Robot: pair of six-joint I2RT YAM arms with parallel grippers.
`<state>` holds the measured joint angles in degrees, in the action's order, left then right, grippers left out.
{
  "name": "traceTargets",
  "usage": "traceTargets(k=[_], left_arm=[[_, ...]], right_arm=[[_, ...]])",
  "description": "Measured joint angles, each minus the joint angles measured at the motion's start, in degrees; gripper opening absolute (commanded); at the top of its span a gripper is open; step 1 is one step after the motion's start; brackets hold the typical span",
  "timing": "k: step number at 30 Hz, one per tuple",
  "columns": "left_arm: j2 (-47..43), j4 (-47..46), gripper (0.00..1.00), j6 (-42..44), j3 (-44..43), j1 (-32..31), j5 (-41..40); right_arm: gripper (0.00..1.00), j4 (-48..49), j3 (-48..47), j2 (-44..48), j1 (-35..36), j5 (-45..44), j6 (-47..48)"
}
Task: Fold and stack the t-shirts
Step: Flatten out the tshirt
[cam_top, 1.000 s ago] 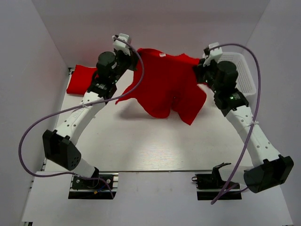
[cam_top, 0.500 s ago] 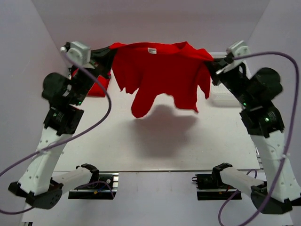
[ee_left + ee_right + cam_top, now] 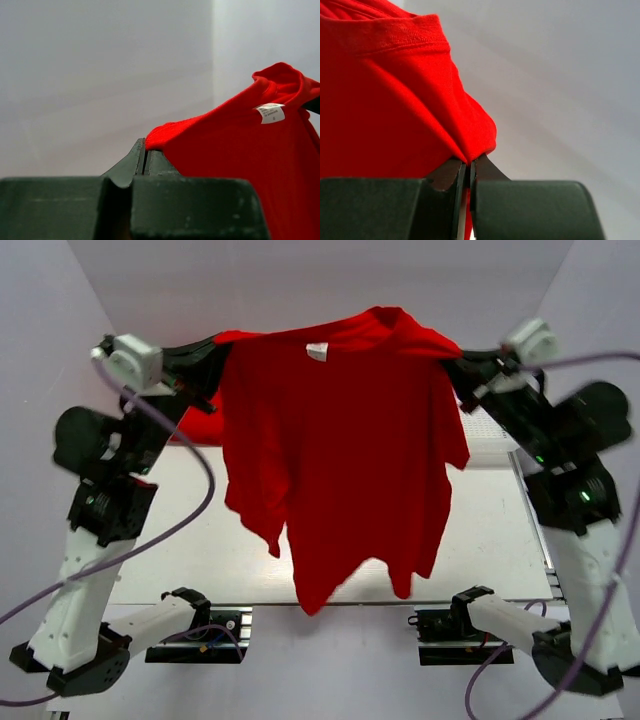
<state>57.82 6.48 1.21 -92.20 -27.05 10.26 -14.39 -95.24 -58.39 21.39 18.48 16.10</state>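
Note:
A bright red t-shirt (image 3: 340, 450) hangs spread in the air between my two grippers, high above the table, its white neck tag (image 3: 317, 351) at the top and its hem dangling near the front edge. My left gripper (image 3: 212, 352) is shut on the shirt's left shoulder; in the left wrist view the fabric (image 3: 240, 145) comes out of the closed tips (image 3: 145, 145). My right gripper (image 3: 452, 365) is shut on the right shoulder; the right wrist view shows the fabric (image 3: 390, 100) pinched at the tips (image 3: 469, 165). A second red shirt (image 3: 200, 427) lies at the back left, mostly hidden.
The white mesh basket (image 3: 490, 440) stands at the back right, partly hidden behind the right arm. The white table top (image 3: 190, 550) lies below the hanging shirt. White walls close in the left, back and right.
Both arms have lifted and moved toward the camera, raising the shirt off the table. It has gone from bunched to hanging full length between the grippers.

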Motion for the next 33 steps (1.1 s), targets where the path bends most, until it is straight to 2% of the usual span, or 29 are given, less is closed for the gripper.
traceTargets(k=[5,9,10,11,12,13,14,15,16,18,20,23,26,29,33], left_arm=[[7.45,-5.22,0.00,0.35,7.04,0.57,-12.98],[20.09,-7.82,0.02,-1.62,14.64,1.57,-24.92],[24.35,-7.48,0.13,-2.99,15.61,1.97,-26.75],[28.89,-6.56,0.42,-4.63,15.89,2.34,-28.41],[33.55,-5.22,0.62,-6.10,15.65,2.82,-29.70],[38.40,-3.41,0.75,-7.61,14.99,3.34,-30.80],[43.80,-0.72,0.90,-9.79,13.40,4.07,-31.93],[48.41,2.16,0.97,-11.30,11.41,4.83,-32.54],[53.02,5.33,1.00,-12.90,8.92,5.60,-33.16],[59.65,10.21,1.00,-15.28,4.85,6.84,-34.03],[61.81,13.00,1.00,-16.37,3.23,8.02,-34.40],[60.26,12.46,1.00,-16.46,3.08,8.79,-33.64],[57.92,9.88,1.00,-15.50,3.17,8.39,-30.60],[56.78,6.86,1.00,-14.47,3.23,7.52,-26.10],[59.17,4.81,1.00,-13.75,2.56,6.88,-18.32]], right_arm=[[0.00,3.63,-0.09,-12.98,-0.48,-5.70,-0.79],[0.03,5.88,0.02,-28.81,-1.66,-9.97,-2.36],[0.18,6.03,-0.11,-33.77,-2.08,-10.21,-2.84],[0.34,5.88,-0.61,-38.62,-2.40,-9.88,-3.67],[0.51,5.51,-1.84,-43.67,-2.73,-9.55,-4.33],[0.88,5.11,-3.43,-49.16,-3.06,-9.18,-5.05],[0.90,4.17,-5.73,-54.34,-3.32,-8.76,-5.66],[0.90,2.32,-8.61,-59.47,-3.43,-8.46,-5.57],[0.90,-0.63,-12.52,-64.85,-3.61,-8.15,-5.73],[0.90,-4.22,-17.79,-71.69,-3.82,-7.82,-6.34],[0.90,-7.06,-18.27,-73.26,-3.91,-7.48,-6.80],[0.90,-7.52,-13.00,-68.00,-3.91,-6.73,-8.81],[0.90,-4.33,-1.22,-56.89,-3.91,-6.80,-12.24],[0.90,-3.15,5.46,-48.61,-3.91,-7.93,-15.80],[0.90,-1.07,9.94,-45.72,-4.26,-9.77,-20.02]])
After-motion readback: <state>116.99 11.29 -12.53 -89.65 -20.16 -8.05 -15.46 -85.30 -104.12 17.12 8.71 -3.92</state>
